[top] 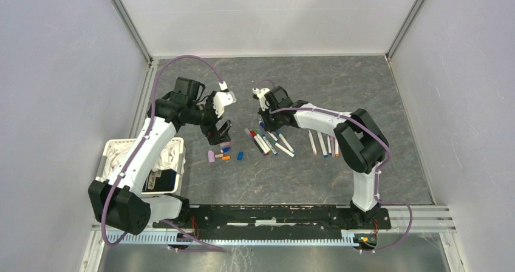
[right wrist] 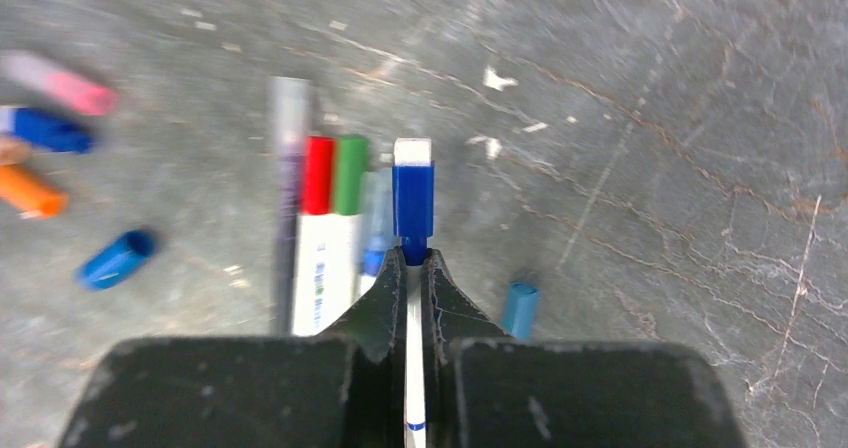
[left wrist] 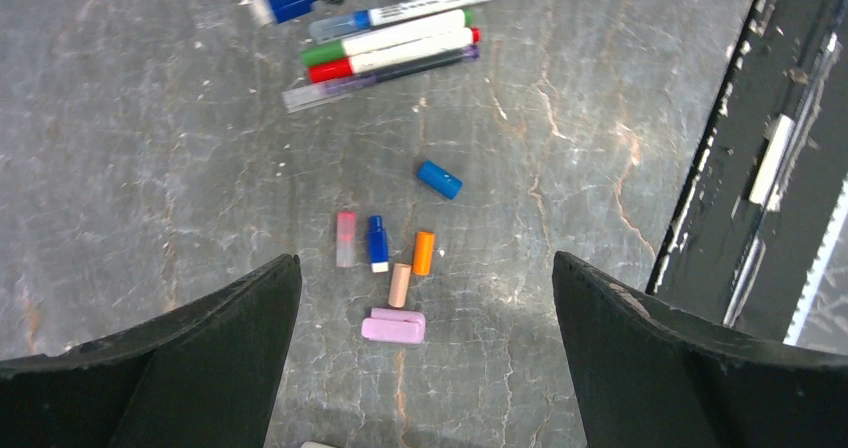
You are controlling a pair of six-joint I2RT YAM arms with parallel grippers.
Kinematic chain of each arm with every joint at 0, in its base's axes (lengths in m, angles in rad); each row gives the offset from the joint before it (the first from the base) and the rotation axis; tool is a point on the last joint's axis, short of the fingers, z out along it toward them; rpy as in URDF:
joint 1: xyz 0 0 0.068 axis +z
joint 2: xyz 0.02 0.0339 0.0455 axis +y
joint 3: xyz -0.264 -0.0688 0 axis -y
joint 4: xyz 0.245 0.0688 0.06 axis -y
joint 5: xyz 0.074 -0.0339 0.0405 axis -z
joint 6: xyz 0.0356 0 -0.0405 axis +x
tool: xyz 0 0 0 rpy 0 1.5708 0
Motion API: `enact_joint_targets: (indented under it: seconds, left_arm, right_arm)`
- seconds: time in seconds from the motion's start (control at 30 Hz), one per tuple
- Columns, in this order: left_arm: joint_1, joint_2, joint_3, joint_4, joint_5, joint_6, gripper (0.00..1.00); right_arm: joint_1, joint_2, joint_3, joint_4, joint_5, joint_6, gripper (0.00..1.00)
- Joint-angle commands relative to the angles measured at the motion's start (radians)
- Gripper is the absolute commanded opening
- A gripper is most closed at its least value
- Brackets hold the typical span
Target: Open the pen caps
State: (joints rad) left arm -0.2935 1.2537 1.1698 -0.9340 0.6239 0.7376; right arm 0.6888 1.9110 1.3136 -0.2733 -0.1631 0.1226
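Observation:
My right gripper (right wrist: 413, 260) is shut on a white-barrelled pen whose dark blue cap (right wrist: 413, 198) sticks out past the fingertips, just above the table. Below it lie pens with a red end (right wrist: 318, 174) and a green end (right wrist: 350, 174). This pen group (top: 265, 142) lies mid-table. My left gripper (left wrist: 424, 293) is open and empty above loose pen caps: blue (left wrist: 439, 179), orange (left wrist: 423, 253), tan (left wrist: 399, 285), lilac (left wrist: 393, 326), pink (left wrist: 345, 238) and dark blue (left wrist: 376, 243). In the top view the left gripper (top: 220, 132) hangs just behind these caps (top: 222, 154).
Several more pens (top: 323, 144) lie to the right, near the right arm's elbow. A light blue cap (right wrist: 519, 308) lies beside the right fingers. A white basket (top: 115, 146) stands at the left, by the left arm. A black rail (top: 273, 214) runs along the near edge.

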Motion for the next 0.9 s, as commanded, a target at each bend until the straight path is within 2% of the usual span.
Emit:
enact_joint_targets:
  seconds: [0.0, 0.17, 0.3, 0.6, 0.73, 0.87]
  left_arm:
    - [0.003, -0.042, -0.031, -0.04, 0.127, 0.175, 1.0]
    - [-0.006, -0.039, -0.058, -0.045, 0.162, 0.256, 1.0]
    - [-0.026, -0.037, -0.073, -0.045, 0.163, 0.307, 0.98]
    - [-0.088, -0.049, -0.088, -0.048, 0.167, 0.33, 0.91]
    - [-0.11, -0.048, -0.095, -0.06, 0.156, 0.344, 0.77]
    - [-0.138, -0.042, -0.097, -0.081, 0.125, 0.358, 0.48]
  right_arm:
    - [0.002, -0.135, 0.059, 0.036, -0.304, 0.032, 0.0]
    - [0.005, -0.179, 0.008, 0.08, -0.587, 0.087, 0.0]
    - [0.031, -0.177, 0.004, 0.072, -0.726, 0.09, 0.0]
    - [0.078, -0.125, 0.047, 0.044, -0.85, 0.091, 0.0]
    - [0.092, -0.1, 0.064, 0.043, -0.874, 0.106, 0.0]
    - [0.092, -0.091, 0.065, 0.069, -0.885, 0.131, 0.0]
